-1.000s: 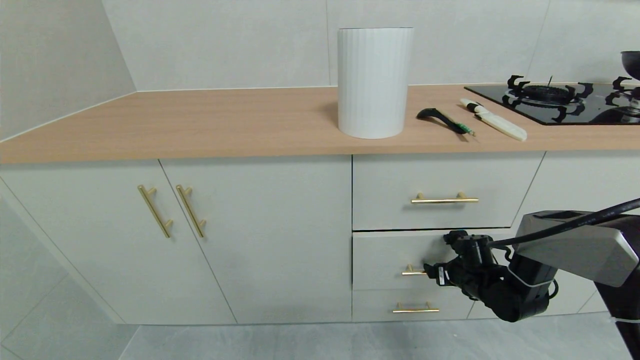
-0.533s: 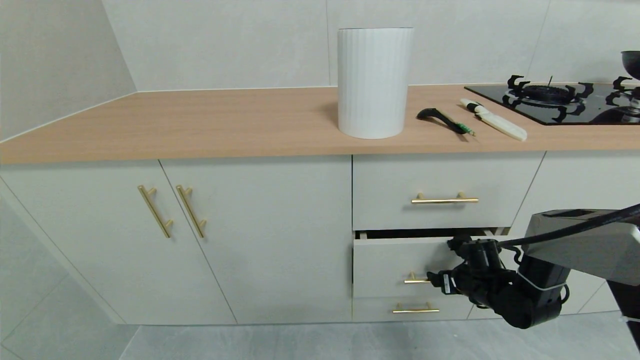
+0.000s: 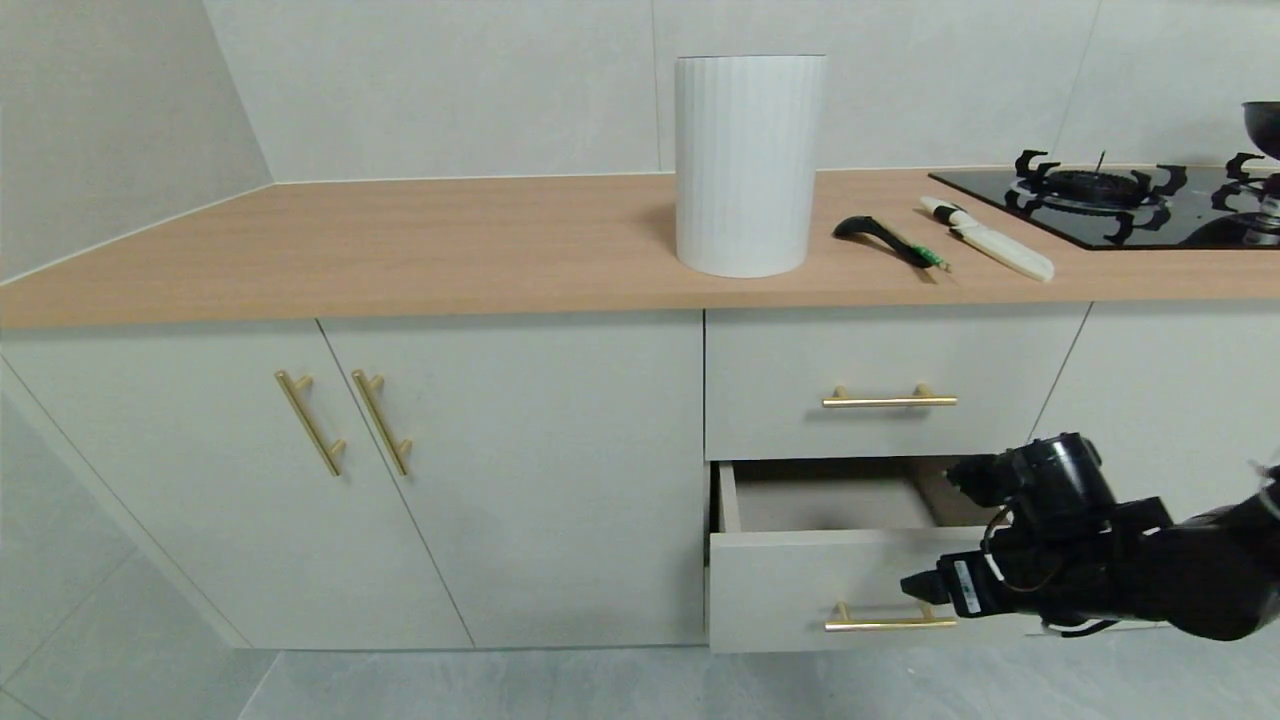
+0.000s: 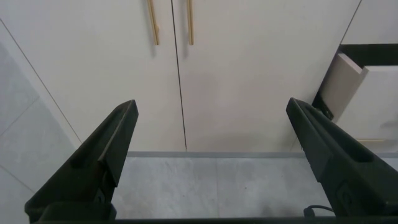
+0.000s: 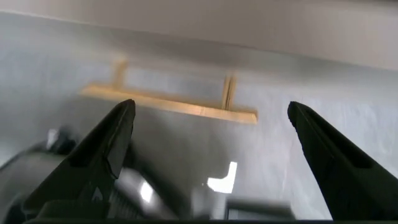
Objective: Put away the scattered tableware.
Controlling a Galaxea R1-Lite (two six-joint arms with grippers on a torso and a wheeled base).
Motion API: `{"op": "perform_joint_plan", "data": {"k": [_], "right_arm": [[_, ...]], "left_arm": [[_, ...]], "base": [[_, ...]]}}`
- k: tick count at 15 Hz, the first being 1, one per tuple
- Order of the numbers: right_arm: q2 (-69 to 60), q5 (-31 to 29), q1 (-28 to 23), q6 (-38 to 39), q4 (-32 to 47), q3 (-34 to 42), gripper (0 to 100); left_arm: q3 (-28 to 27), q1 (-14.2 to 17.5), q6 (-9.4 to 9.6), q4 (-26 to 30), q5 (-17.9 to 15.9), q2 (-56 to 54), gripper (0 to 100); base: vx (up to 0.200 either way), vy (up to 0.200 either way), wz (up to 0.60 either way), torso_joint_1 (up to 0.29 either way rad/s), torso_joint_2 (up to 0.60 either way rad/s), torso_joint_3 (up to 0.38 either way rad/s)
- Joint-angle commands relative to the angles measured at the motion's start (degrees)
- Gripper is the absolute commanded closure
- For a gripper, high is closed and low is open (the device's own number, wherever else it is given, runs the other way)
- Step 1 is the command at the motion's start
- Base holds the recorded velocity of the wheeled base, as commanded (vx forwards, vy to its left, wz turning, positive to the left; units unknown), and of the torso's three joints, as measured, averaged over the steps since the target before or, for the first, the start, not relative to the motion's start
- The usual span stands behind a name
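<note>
Up on the worktop [image 3: 450, 240], the black spoon [image 3: 885, 240] and white knife [image 3: 990, 248] lie slantwise, well above the right pincer [image 3: 912, 588], jaws apart near the handle [image 3: 880, 624] of the open drawer [image 3: 790, 585].

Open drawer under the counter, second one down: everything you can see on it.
The drawer is pulled partly out and sits level, below the closed top drawer and right of the cupboard doors. Its flat matte front is pale grey-white and looks like painted board. A brass-coloured bar handle on two posts runs horizontally low on the front. Inside, pale beige side walls and floor show. The right gripper hovers open just above the handle, not closed on it.
</note>
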Motion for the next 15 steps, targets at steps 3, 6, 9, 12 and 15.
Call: {"op": "perform_joint_plan", "data": {"k": [3, 6, 9, 12, 15], "right_arm": [[-20.1, 0.1, 3.07, 0.21, 10.46, -2.78, 0], [-15.61, -0.17, 4.65, 0.83, 9.41, -2.78, 0], [-7.27, -3.51, 7.2, 5.4, 1.41, -2.17, 0], [-0.15, -8.17, 7.55, 6.89, -6.32, -2.34, 0], [3.81, -8.34, 7.46, 8.21, -10.19, -2.43, 0]], "left_arm": [[0.0, 0.04, -0.01, 0.0, 0.04, 0.09, 0], [0.0, 0.04, -0.01, 0.0, 0.04, 0.09, 0], [0.0, 0.04, -0.01, 0.0, 0.04, 0.09, 0], [0.0, 0.04, -0.01, 0.0, 0.04, 0.09, 0], [0.0, 0.04, -0.01, 0.0, 0.04, 0.09, 0]], "base": [[0.0, 0.0, 0.0, 0.0, 0.0, 0.0], [0.0, 0.0, 0.0, 0.0, 0.0, 0.0], [0.0, 0.0, 0.0, 0.0, 0.0, 0.0], [0.0, 0.0, 0.0, 0.0, 0.0, 0.0], [0.0, 0.0, 0.0, 0.0, 0.0, 0.0]]}}
